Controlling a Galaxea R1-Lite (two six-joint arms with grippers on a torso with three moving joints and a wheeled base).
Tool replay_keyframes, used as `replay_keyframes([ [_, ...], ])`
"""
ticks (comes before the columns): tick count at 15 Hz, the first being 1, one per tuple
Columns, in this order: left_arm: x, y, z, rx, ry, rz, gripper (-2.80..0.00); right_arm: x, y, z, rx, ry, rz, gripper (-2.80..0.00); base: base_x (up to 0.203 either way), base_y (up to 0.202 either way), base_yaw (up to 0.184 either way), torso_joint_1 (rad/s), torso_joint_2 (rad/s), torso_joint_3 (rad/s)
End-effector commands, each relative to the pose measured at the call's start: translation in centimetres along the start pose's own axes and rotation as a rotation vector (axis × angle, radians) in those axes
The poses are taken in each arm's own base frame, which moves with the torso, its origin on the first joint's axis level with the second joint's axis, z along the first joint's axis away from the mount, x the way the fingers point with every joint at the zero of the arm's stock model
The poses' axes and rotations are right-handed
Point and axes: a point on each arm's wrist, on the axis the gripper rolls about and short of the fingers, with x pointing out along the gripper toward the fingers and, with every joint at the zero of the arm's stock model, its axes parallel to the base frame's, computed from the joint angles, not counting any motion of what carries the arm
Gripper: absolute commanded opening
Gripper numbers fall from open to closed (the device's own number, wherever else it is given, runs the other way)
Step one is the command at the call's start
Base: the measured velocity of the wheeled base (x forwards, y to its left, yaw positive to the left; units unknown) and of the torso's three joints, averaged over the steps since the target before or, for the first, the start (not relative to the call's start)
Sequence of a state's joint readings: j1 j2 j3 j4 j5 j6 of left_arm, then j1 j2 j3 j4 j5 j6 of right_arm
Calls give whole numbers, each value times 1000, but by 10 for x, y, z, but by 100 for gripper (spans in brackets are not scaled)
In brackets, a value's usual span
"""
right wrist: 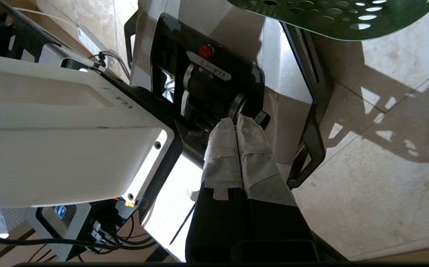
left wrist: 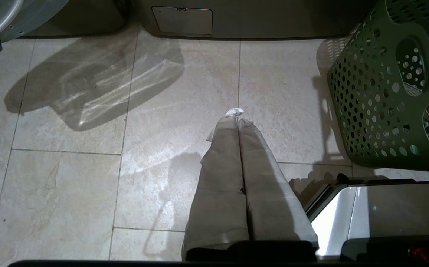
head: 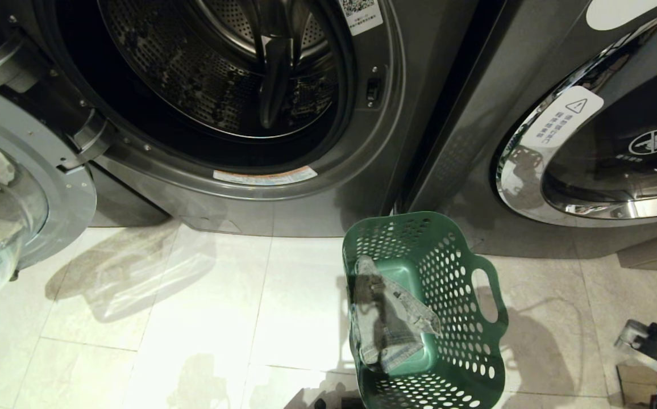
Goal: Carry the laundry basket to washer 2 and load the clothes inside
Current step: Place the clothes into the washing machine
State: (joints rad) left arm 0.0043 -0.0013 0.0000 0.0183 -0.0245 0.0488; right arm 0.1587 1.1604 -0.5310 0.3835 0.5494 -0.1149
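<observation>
The dark green laundry basket (head: 448,272) stands on the floor tiles in front of the gap between two washers. The grey-green clothes (head: 388,324) lie crumpled inside it. Directly ahead a dark grey washer (head: 362,187) has its round door (head: 4,210) swung open to the left, with the steel drum (head: 215,74) bare; no numeral shows on it. My left gripper (left wrist: 238,115) hangs shut and holds nothing, above the tiles to the left of the basket (left wrist: 385,104). My right gripper (right wrist: 235,121) is shut and holds nothing, pointing at my own base beside the basket (right wrist: 333,18).
A second washer (head: 607,153) with its chrome-rimmed door shut stands on the right, just behind the basket. Part of my right arm (head: 652,341) shows low at the right edge. My base (left wrist: 377,207) sits close to the basket's near side.
</observation>
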Motion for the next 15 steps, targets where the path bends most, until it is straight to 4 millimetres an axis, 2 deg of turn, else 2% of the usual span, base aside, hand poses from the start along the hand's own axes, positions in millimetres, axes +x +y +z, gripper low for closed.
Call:
replay_keyframes([
  [1,0,0,0,0,1,0,-280,14,-9,10,24,49,12,-280,0,0,0,0,0,0],
  [4,0,0,0,0,1,0,-280,41,-26,31,35,91,19,-280,0,0,0,0,0,0],
  [7,0,0,0,0,1,0,-280,76,-44,54,52,153,38,-280,0,0,0,0,0,0],
  [11,0,0,0,0,1,0,-280,125,-66,88,-77,-12,35,-280,0,0,0,0,0,0],
  [15,0,0,0,0,1,0,-280,153,-58,95,-156,-41,80,-280,0,0,0,0,0,0],
])
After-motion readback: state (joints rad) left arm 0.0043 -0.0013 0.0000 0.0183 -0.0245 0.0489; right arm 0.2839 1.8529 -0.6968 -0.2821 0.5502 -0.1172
